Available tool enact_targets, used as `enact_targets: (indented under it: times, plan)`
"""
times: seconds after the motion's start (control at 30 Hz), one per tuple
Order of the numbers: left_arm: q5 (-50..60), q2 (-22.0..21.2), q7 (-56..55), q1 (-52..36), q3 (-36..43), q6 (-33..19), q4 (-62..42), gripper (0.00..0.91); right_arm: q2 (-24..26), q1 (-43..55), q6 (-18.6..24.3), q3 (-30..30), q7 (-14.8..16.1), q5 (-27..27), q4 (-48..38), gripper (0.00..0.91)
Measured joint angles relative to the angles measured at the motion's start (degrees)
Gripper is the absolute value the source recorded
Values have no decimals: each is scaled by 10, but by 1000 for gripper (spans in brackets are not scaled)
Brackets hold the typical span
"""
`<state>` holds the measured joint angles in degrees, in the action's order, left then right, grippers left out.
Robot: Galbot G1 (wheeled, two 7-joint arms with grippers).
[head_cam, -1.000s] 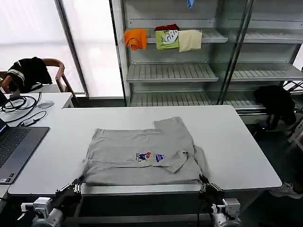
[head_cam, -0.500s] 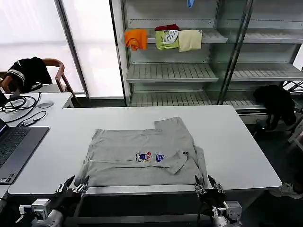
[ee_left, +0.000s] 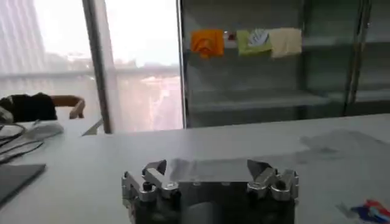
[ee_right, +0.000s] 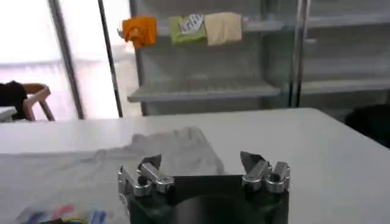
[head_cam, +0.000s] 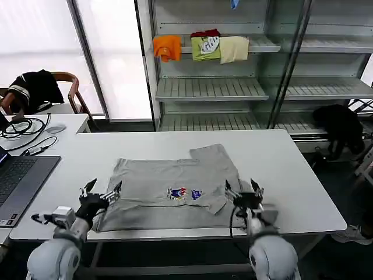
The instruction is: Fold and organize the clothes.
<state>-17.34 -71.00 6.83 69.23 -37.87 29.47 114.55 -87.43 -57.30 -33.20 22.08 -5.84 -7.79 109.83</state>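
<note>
Having risen, both open pincers [head_cam: 101,191] [head_cam: 240,187] now hover over the shirt [head_cam: 175,189].

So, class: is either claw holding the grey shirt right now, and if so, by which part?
Nothing is held. The left claw and right claw are both open, above the near corners of the grey shirt.

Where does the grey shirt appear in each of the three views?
Head view: the shirt lies flat mid-table, between the two grippers.
Left wrist view: a grey strip just beyond the left gripper, its print at the frame edge.
Right wrist view: it spreads beyond the right gripper.
Shared landmark: the orange garment on the shelf, seen in all three.
</note>
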Motion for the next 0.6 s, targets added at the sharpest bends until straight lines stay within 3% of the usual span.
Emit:
enact_targets:
  times: [0.3,0.6]
  plan:
    - [-3,14,23,-155,48,21,-125,907,-37,166,0,-4,25,20,-172,907]
    - [8,12,39,-257,83,29,-231,907,-48,259,-2,2,42,58,-295,907]
